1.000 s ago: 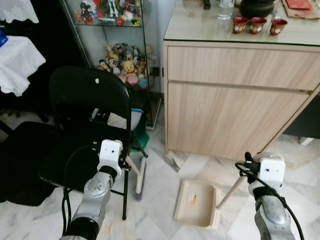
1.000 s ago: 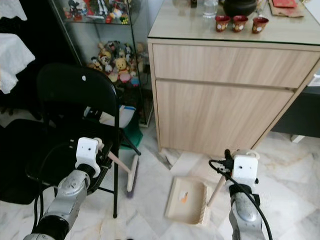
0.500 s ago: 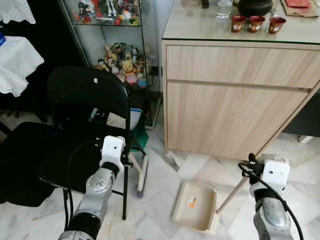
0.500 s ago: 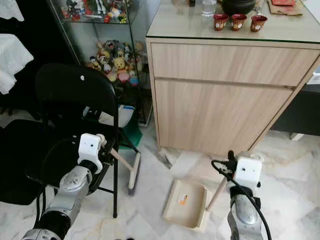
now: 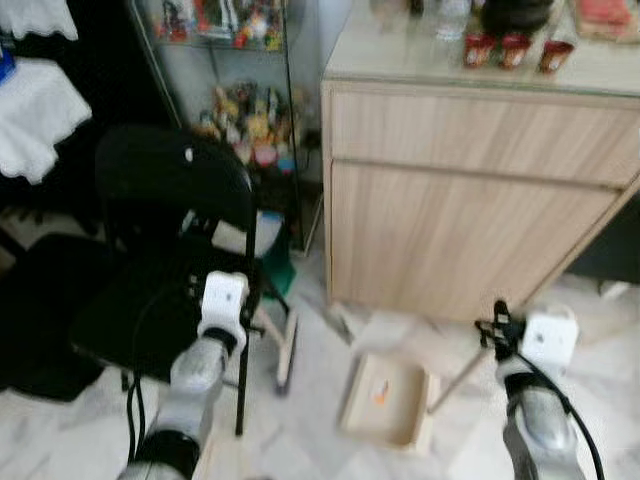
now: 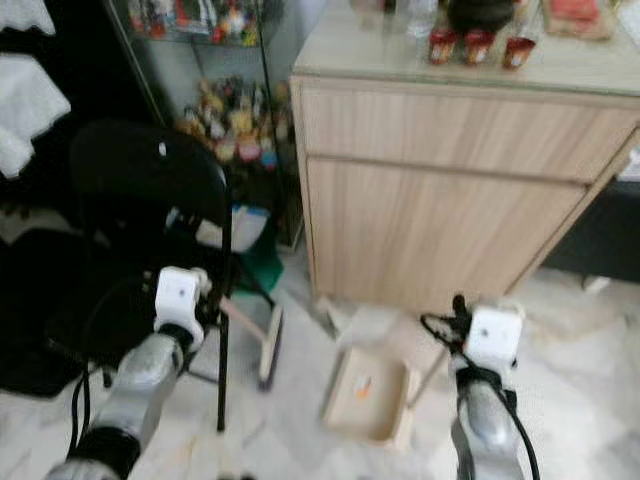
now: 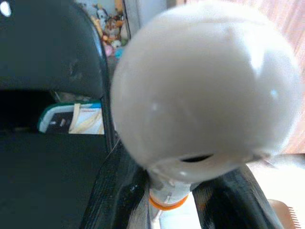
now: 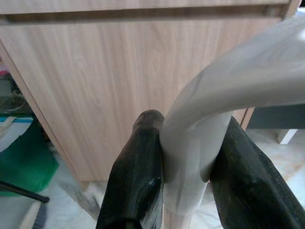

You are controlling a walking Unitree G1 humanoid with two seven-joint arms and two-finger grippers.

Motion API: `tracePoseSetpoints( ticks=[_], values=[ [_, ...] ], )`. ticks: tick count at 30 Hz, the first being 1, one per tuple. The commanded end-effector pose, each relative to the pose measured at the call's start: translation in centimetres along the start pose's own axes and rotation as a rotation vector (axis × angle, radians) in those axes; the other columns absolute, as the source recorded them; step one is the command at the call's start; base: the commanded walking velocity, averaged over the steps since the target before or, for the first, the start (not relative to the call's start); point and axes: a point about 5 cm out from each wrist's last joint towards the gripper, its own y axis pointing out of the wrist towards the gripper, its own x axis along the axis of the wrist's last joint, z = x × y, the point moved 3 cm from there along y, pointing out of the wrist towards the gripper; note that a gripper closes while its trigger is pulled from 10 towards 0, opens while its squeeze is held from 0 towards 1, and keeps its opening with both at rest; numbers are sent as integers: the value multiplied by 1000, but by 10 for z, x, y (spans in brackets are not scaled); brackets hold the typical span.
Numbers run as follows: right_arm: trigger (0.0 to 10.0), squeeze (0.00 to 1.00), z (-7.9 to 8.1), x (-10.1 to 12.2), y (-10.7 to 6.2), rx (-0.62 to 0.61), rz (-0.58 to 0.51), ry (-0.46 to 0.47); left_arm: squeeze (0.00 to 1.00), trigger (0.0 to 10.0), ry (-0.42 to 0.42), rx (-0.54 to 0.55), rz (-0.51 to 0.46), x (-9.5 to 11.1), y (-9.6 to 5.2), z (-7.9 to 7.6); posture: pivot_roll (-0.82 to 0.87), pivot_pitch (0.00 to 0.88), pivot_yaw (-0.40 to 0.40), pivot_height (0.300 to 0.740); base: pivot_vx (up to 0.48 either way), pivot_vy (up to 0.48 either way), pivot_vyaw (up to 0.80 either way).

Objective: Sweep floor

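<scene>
Since the earlier frames the dustpan (image 5: 388, 400) has slid a little leftward across the floor (image 5: 310, 440), toward the broom head (image 5: 285, 352), and both eye views have gone blurred. Nearest the onlooker, the left tool (image 7: 171, 191) pinches the broom handle (image 7: 164, 202) just under its rounded white end cap (image 7: 200, 86). The right tool (image 8: 186, 162) is pressed onto the curved pale dustpan handle (image 8: 195, 157). Each handle runs forward and down from its tool to the floor. The broom head rests beside the black chair (image 5: 160, 240), just left of the dustpan, whose mouth holds an orange scrap (image 5: 381, 393). The left arm is nearer the broom head. Beyond stand the wooden cabinet (image 5: 470, 220) and a glass shelf of toys (image 5: 245, 125).
</scene>
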Motion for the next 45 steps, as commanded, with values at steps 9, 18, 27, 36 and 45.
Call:
tracePoseSetpoints(
  ticks=[9,18,27,36,45],
  values=[
    [10000,0,0,3,-3,16,-16,-11,0,10000,9,-7,-34,7,2,-1,-79,100,50,740,0,-259,0],
    [10000,0,-3,5,-3,6,-16,-17,0,10000,7,-8,-32,7,2,-1,-77,112,53,740,0,-261,0],
    [10000,0,-1,4,-3,22,-12,-27,0,10000,-5,-4,-30,7,2,-2,-72,123,48,740,0,-116,0],
    [10000,0,0,6,-3,27,-20,-28,0,10000,-13,-8,-29,7,2,-3,-72,129,46,740,0,0,501],
    [10000,0,3,7,-2,42,-31,-29,0,10000,-18,-21,-27,7,2,-6,-71,131,46,740,0,0,750]
  ],
)
